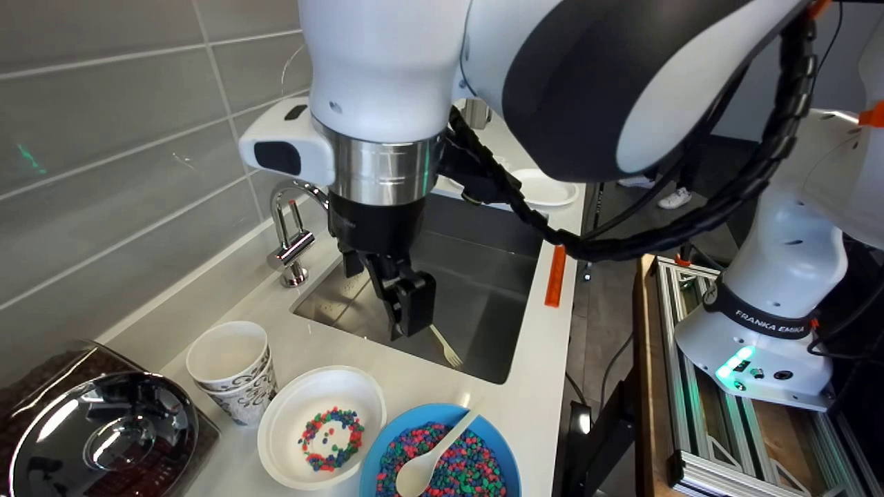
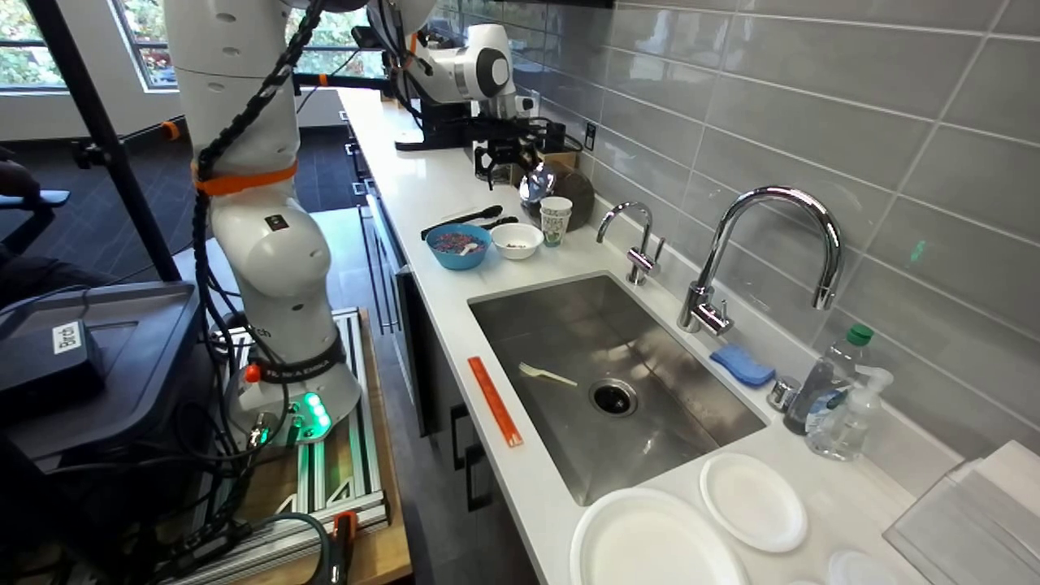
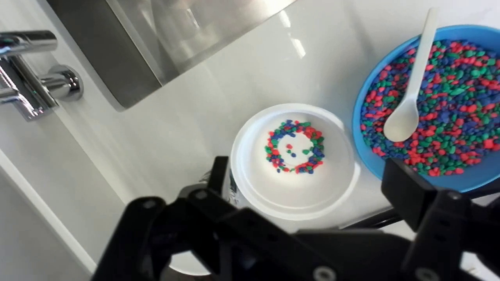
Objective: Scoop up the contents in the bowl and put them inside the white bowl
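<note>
- In the wrist view, the gripper (image 3: 308, 175) is being held above the counter (image 3: 175, 132); its fingers (image 3: 406, 191) are being shown wide apart, and the white bowl (image 3: 258, 185) is being framed below, between them.
- On the white bowl's floor, a thin ring of blue, green and red bits (image 3: 313, 134) is being found.
- Just beside, the main heap of contents (image 3: 457, 117) is being held in the blue bowl (image 3: 474, 34); whether the two rims are touching is not being made clear.
- On that heap a pale spoon (image 3: 411, 91) is being supported, its handle being carried over the rim.
- Patterned cups (image 1: 231, 366), one set inside another, are being seen just beside the white bowl.
- Further off, a pale fork (image 2: 548, 374) is being contained in the steel sink (image 2: 691, 414); two chrome taps (image 2: 640, 262) are being noted along its wall side.
- An orange strip (image 1: 554, 277) is being observed flat along its opposite edge.
- Beyond the sink, white plates (image 2: 753, 502) are being recorded on the counter.
</note>
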`<control>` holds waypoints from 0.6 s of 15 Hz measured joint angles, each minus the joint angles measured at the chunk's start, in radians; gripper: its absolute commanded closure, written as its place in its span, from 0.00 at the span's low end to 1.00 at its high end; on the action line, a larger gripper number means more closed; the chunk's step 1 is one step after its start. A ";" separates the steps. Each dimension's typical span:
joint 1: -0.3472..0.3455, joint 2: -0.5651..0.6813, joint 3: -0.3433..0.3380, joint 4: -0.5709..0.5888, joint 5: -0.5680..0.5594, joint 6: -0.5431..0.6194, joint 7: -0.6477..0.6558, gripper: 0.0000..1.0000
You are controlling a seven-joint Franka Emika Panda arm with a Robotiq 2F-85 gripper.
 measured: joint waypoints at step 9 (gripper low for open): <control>0.030 0.006 0.037 -0.138 0.000 0.111 -0.196 0.00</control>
